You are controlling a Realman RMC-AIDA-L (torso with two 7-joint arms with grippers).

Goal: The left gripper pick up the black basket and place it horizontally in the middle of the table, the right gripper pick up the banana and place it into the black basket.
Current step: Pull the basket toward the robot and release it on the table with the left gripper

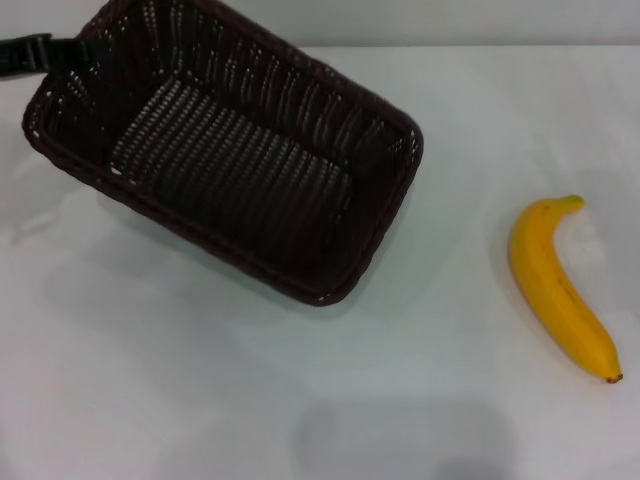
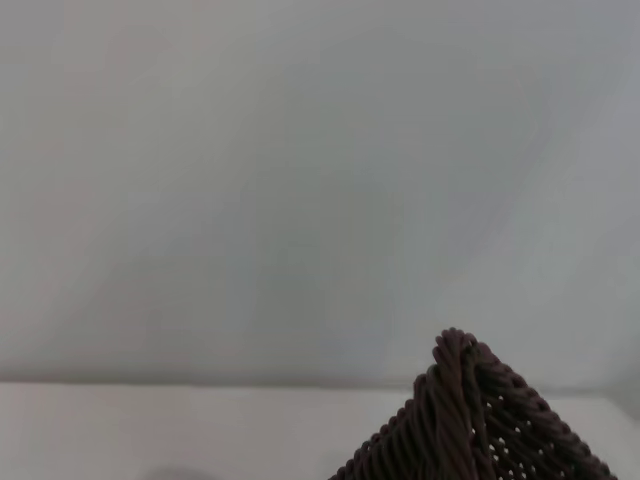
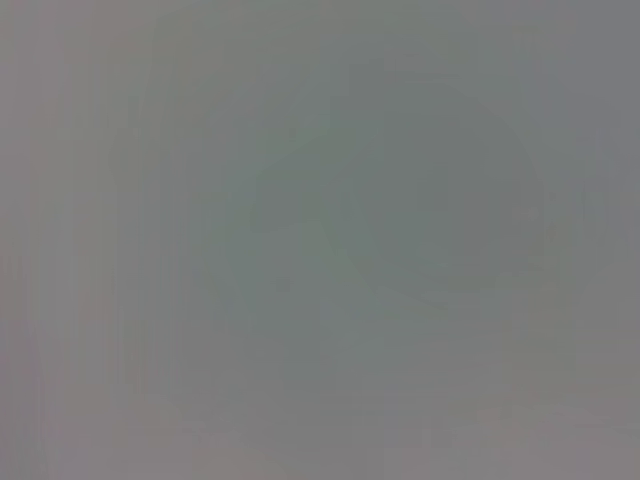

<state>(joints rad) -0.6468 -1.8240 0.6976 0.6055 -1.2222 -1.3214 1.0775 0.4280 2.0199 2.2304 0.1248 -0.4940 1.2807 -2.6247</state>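
1. Gripping at the far-left corner, our left gripper [image 1: 30, 55] meets the black basket [image 1: 230, 150]; we cannot tell its finger state.
2. We see the basket skewed, left of the table [image 1: 200, 400] centre, likely mid-placement.
3. Our banana [image 1: 560, 290] waits at right, well apart.

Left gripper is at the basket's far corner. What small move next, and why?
Probably turn the black basket level, then set it down mid-table. It sits skewed and looks tilted at the left gripper; the banana lies apart on the right, untouched.
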